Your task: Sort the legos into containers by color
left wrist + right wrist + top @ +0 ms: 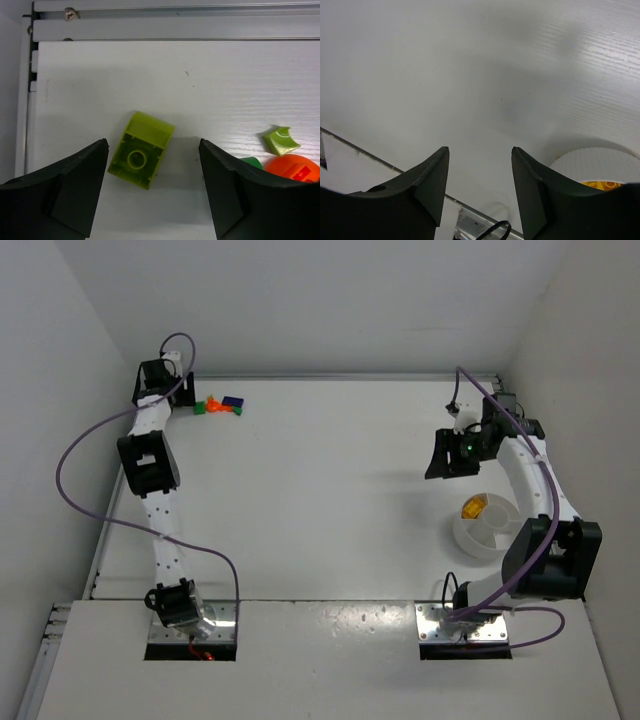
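At the far left corner of the table (330,490), I am watching the left gripper (152,146) hanging over a lime brick (142,156). Its jaws are spread wide but closing, and the brick is lying studs-up between the fingers, touching neither. Through the left wrist camera, a small lime piece (281,140), a green bit (251,162) and an orange piece (295,169) are sitting close together to the brick's right, the last two partly hidden behind the right finger. From above, I am also seeing a blue brick (233,401) lying just beside that cluster, near the back edge.

Over on the right side, the dish (478,542) is resting close to the right arm's elbow — well apart from the loose legos. A yellow-orange brick (474,507) is lying in the dish's far section. The right gripper (480,152) is hovering just beyond the dish — jaws spread, only bare table showing between them. In the right wrist camera the dish's rim is peeking out past the right finger.
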You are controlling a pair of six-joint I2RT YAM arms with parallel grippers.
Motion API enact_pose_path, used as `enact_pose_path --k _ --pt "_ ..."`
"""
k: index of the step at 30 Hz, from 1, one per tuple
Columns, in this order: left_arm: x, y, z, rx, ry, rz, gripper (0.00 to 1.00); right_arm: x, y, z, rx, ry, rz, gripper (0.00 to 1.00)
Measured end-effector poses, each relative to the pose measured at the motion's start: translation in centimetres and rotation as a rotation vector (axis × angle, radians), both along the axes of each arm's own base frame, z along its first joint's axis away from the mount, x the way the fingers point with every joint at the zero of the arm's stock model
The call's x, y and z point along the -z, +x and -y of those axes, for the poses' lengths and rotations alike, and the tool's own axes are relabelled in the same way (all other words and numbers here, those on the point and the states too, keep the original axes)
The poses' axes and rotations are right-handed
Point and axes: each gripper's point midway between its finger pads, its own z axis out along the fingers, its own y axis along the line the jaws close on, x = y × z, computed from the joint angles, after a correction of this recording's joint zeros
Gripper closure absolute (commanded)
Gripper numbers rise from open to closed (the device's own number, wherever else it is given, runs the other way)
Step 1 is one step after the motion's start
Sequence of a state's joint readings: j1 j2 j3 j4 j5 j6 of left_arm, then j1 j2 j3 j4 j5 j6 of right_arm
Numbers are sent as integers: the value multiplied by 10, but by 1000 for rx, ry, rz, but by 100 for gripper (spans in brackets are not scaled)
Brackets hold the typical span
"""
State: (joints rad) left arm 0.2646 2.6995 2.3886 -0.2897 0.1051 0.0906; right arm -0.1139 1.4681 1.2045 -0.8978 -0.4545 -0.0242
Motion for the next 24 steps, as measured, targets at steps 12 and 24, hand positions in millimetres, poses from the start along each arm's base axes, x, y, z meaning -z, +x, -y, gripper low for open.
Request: enact_pose_path --k 12,24 --pt "3 0 24 86 32 -9 46 0 0 0 5 2 -2 46" --pt "3 -8 30 98 33 -19 72 -1 0 0 6 3 -2 46"
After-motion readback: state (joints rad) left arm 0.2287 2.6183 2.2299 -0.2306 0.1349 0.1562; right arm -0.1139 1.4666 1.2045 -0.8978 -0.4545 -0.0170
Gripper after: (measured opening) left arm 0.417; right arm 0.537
